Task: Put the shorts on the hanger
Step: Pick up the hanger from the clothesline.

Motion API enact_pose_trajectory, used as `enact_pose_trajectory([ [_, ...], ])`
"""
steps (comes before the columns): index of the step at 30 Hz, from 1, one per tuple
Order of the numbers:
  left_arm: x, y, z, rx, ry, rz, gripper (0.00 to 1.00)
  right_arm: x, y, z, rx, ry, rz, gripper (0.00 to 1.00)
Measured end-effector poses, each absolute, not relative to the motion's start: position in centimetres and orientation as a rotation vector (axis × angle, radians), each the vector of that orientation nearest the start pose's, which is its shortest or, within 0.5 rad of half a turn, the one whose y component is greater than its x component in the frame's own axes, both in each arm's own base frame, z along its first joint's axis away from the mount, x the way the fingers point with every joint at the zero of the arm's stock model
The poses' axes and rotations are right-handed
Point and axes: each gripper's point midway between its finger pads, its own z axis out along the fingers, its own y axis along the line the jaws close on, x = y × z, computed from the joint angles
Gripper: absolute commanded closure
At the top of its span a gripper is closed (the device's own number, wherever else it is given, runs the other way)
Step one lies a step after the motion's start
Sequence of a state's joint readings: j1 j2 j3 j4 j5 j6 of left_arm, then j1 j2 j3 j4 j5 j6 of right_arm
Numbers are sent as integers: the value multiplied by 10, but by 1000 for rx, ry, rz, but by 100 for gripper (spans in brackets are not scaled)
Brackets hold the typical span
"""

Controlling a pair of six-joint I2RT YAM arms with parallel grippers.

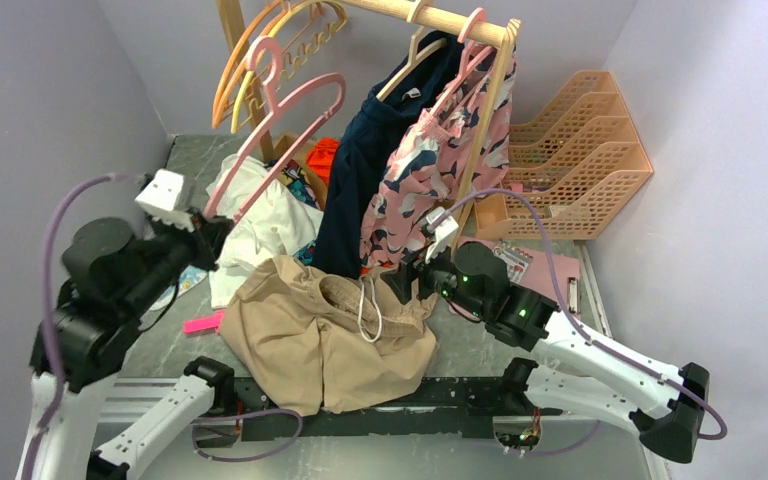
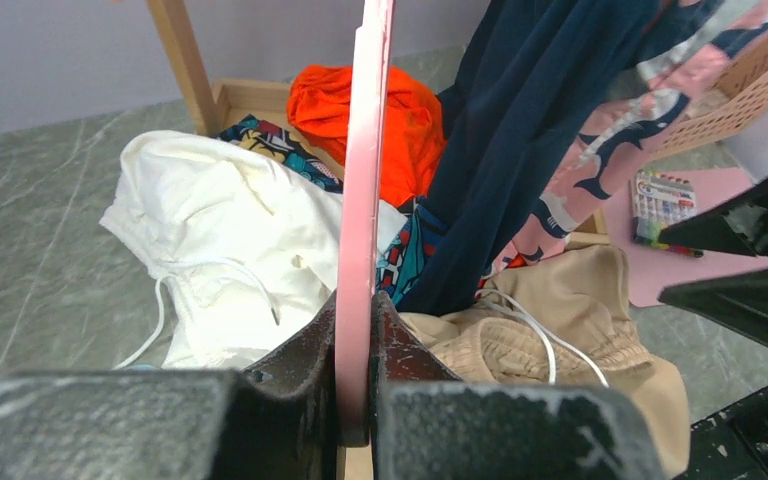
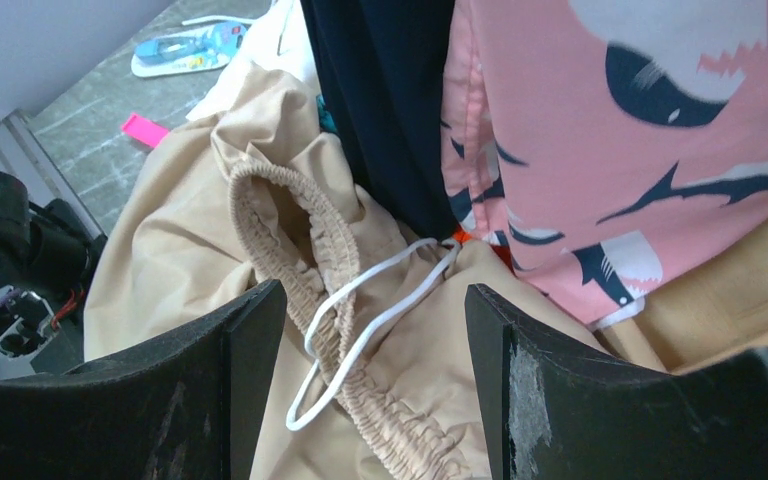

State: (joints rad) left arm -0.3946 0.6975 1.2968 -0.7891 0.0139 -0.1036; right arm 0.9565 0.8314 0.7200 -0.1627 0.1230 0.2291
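Note:
The tan shorts (image 1: 325,335) lie crumpled on the table's near middle, their gathered waistband (image 3: 305,255) and white drawstring (image 3: 375,300) facing up. My left gripper (image 1: 205,232) is shut on the lower end of the pink hanger (image 1: 285,125), which rises tilted toward the rack. In the left wrist view the hanger (image 2: 365,180) runs edge-on straight up from between the closed jaws, with the shorts (image 2: 560,320) to the right. My right gripper (image 1: 405,272) stands open well above the waistband, with nothing between its fingers (image 3: 245,345).
A wooden rack (image 1: 460,22) holds a navy garment (image 1: 370,160), a pink patterned garment (image 1: 440,165), and orange and yellow hangers (image 1: 250,55). White cloth (image 1: 260,215) and orange cloth (image 2: 400,110) lie behind the shorts. A peach basket stack (image 1: 575,150) stands at the right.

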Motion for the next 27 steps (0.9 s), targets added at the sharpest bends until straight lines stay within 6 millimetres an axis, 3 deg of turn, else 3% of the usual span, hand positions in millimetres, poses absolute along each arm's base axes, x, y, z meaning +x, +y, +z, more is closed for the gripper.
enact_pose_trajectory([
  [4, 165, -72, 408, 228, 1711, -372, 93, 200, 262, 252, -618, 1789, 696, 30],
  [11, 96, -35, 479, 146, 1459, -387, 93, 205, 275, 290, -667, 1723, 705, 30],
  [15, 74, -28, 505, 140, 1330, -417, 93, 203, 282, 311, -696, 1678, 736, 30],
  [19, 63, -46, 524, 232, 1220, -501, 93, 192, 291, 323, -779, 1642, 797, 30],
  [21, 60, -67, 530, 330, 1168, -572, 93, 181, 294, 325, -845, 1628, 835, 29],
  [27, 59, -126, 525, 626, 1117, -767, 93, 136, 290, 357, -1062, 1557, 969, 28],
])
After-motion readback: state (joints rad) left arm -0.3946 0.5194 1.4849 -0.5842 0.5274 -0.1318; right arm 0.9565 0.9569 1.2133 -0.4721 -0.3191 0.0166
